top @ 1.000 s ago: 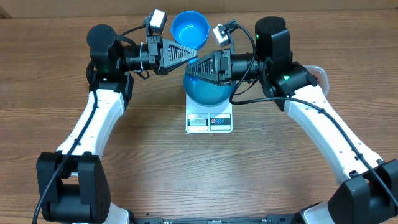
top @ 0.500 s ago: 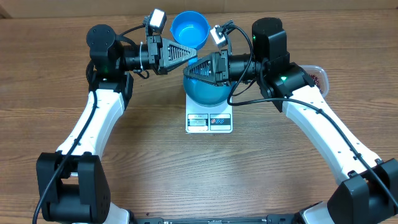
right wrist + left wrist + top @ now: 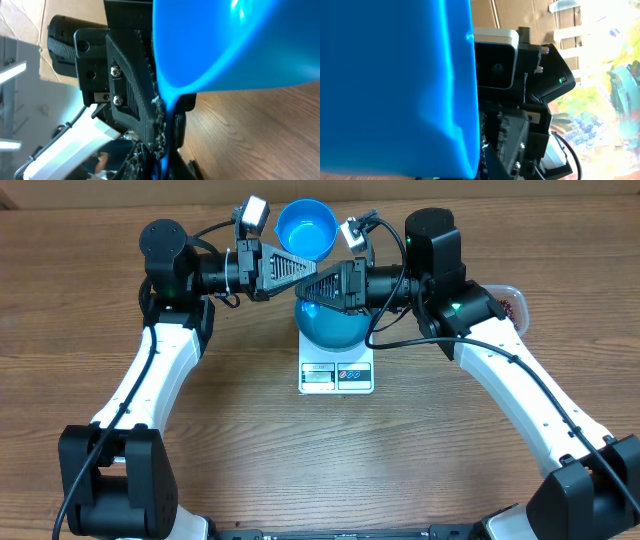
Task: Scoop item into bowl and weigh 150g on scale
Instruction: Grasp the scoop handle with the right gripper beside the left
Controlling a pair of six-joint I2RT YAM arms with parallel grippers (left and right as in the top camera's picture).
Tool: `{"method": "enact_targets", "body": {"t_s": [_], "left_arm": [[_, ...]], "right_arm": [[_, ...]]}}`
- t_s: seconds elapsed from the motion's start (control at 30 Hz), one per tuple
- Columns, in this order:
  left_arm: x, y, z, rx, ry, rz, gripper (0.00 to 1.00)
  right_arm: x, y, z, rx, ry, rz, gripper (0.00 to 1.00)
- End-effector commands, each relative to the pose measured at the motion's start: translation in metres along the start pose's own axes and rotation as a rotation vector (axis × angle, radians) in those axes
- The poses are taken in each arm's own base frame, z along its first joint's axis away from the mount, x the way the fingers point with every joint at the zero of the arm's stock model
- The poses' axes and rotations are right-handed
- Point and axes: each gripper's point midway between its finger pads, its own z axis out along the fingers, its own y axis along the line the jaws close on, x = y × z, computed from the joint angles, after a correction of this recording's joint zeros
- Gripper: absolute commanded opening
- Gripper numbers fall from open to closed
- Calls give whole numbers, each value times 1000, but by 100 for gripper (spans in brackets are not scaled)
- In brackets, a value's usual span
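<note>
The deep blue bowl (image 3: 338, 328) sits on the white scale (image 3: 337, 377). My right gripper (image 3: 304, 292) reaches in from the right and is shut on the scoop's handle. In the right wrist view that thin blue handle (image 3: 169, 107) runs down between the fingers of the right gripper (image 3: 167, 142). My left gripper (image 3: 316, 270) is shut and holds the lighter blue scoop (image 3: 305, 226) just behind the bowl. The scoop's wall (image 3: 395, 85) fills the left wrist view. Red-brown beans (image 3: 515, 308) show at the far right, mostly hidden by the right arm.
The clear plastic tub (image 3: 507, 291) holding the beans peeks out behind the right arm's elbow. Both gripper tips nearly meet above the bowl's back rim. The right arm's wrist camera (image 3: 492, 65) sits close in front of the left wrist. Bare wooden table (image 3: 330, 460) lies before the scale.
The right gripper's jaws have closed onto the scoop's handle. The right arm shifted slightly left, uncovering the tub's edge. The left arm and scoop stayed put.
</note>
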Motion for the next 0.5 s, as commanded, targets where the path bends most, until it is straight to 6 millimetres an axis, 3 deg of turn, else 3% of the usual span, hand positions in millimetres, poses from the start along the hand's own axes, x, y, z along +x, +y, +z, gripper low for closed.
{"method": "enact_targets", "body": {"t_s": [0.0,0.2,0.27,0.33,0.47], "left_arm": [[4,-2,3,7,27,56,4],[3,-2,3,7,26,83,6],[3,-2,3,8,26,97,25],[3,-2,3,8,26,118,56],[3,-2,2,8,24,163,79]], "right_arm": [[-3,3,0,1,-11,-21,5],[-3,3,0,2,-12,-22,4],[-3,3,0,2,-12,-22,4],[-3,3,0,2,-12,-22,4],[-3,2,0,5,-16,-52,4]]}}
